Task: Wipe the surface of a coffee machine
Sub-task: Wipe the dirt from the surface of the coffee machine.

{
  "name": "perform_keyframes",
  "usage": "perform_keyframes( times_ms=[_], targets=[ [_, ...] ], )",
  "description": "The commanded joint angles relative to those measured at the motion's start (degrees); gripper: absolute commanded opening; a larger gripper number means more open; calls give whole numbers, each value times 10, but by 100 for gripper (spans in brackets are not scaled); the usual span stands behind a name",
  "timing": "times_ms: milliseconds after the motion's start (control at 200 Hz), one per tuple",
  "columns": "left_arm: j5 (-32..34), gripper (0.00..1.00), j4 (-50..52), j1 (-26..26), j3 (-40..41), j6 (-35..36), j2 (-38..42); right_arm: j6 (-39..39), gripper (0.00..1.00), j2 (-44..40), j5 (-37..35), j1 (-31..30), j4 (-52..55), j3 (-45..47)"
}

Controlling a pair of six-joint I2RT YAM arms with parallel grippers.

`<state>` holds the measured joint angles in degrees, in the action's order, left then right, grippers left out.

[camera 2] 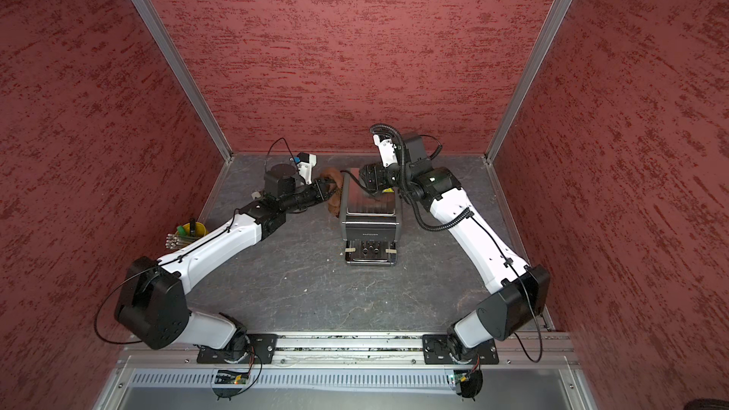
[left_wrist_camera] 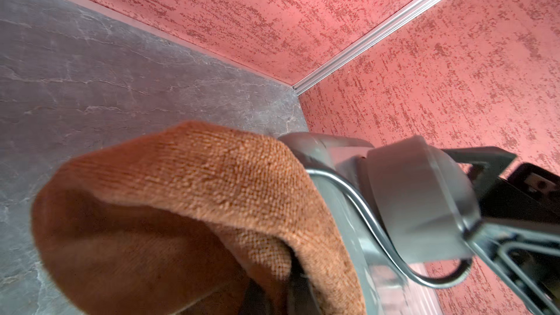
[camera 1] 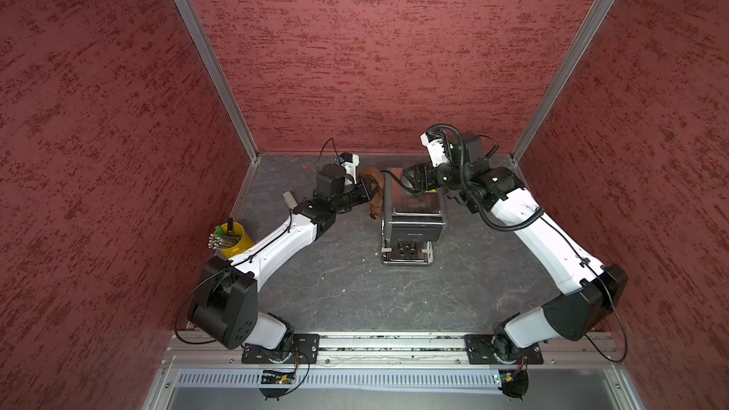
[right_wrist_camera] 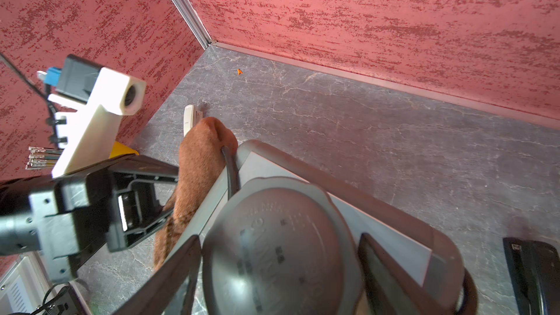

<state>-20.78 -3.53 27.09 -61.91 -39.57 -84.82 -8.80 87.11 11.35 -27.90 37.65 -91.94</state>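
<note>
— Two grippers share this one. Our left gripper is shut tight on the brown cloth, pressing it against the left side of the coffee machine, which stands toward the far middle of the table.
— And our right gripper?
— Spread wide over the grey dome on top, jaws against its sides, seemingly gripping it to steady the machine.
— Then we hold firm there, wipe with the cloth flat, and avoid snagging the black cord at the far edge.
— Room is tight: red walls on three sides. The yellow cup sits near-left, well apart.
</note>
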Motion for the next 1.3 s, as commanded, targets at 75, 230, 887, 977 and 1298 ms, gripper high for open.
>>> perform_keyframes(
  times_ms=[75, 230, 887, 977, 1298],
  targets=[
    [-48, 0, -36, 14, -48, 2, -61, -8, 79, 13, 35, -10, 22, 39],
    [-53, 0, -30, 27, -28, -2, -43, 2, 78, 15, 36, -10, 33, 38],
    [16, 0, -6, 176, 136, -73, 178, -7, 78, 16, 24, -9, 36, 26],
    [19, 0, 6, 179, 133, -74, 192, -9, 78, 17, 26, -10, 37, 28],
    [28, 0, 24, 210, 143, -98, 237, -9, 78, 15, 24, -10, 39, 31]
  ],
)
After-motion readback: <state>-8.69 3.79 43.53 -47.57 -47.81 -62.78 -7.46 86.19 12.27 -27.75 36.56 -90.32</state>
